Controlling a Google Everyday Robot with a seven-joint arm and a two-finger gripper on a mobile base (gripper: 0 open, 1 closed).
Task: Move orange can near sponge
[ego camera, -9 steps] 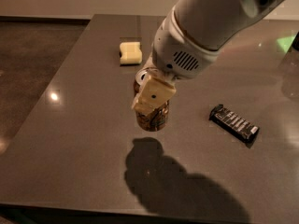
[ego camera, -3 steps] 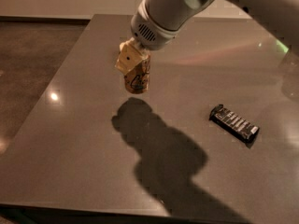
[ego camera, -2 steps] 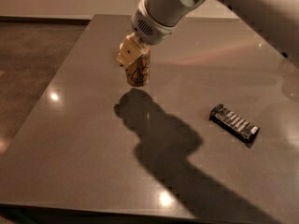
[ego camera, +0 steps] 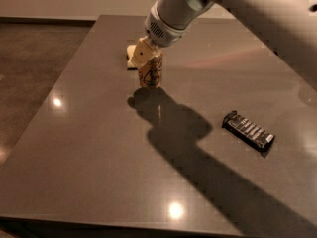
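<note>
The orange can stands upright at the far middle-left of the dark table, its base at or just above the surface. My gripper comes down from the upper right and is shut on the can's top, with a cream finger across its front. The pale yellow sponge lies right behind and left of the can, mostly hidden by the finger and the can. Only its left edge shows.
A flat black rectangular bar lies at the right of the table. My arm spans the upper right and casts a long shadow across the table's middle. The table's left edge borders a dark floor.
My gripper has carried the orange can away from the table's middle toward the far left, up to the sponge, and lowered it. The black bar has not moved.
</note>
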